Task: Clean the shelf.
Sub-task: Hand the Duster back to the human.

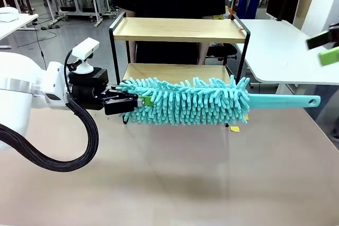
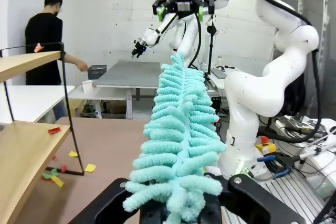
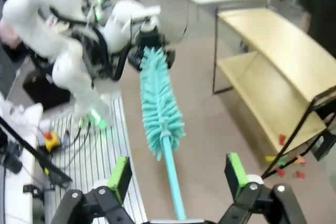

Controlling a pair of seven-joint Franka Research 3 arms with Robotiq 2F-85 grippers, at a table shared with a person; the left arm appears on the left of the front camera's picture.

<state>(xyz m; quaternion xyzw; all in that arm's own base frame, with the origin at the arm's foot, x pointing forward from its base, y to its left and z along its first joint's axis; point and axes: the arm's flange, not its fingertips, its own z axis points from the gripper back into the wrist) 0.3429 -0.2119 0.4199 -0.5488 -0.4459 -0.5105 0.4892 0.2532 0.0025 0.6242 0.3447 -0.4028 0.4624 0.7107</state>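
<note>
Shelf stands mid-table before the person — left gripper clamped on the teal duster's fluffy end, right gripper spread wide, off its handle.

No text, label, brand, number or sign can be read anywhere in these views.

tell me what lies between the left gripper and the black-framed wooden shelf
Front view: the fluffy teal chenille duster held by the left gripper hangs before the shelf.
</note>
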